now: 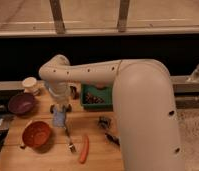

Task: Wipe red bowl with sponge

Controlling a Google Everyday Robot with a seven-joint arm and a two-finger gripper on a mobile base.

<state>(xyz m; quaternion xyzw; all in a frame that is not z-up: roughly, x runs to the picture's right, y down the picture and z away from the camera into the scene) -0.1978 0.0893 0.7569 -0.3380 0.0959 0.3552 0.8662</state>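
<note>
Left of the gripper (60, 111), low over the wooden table (13, 156), sits a purple bowl (21, 103), with a cream cup (30, 85) behind it. A green bin (95, 96) stands right of the gripper. A fork (70, 141) and what may be a carrot (83, 149) lie nearer the front.

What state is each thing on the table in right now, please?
claw: shut on the sponge, just right of the red bowl
sponge: gripped, hanging under the claw
red bowl: upright, empty, not touched
purple bowl: upright
cup: upright

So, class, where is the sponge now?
The sponge is left of centre in the camera view, gripped in the claw, just up-right of the red bowl.
</note>
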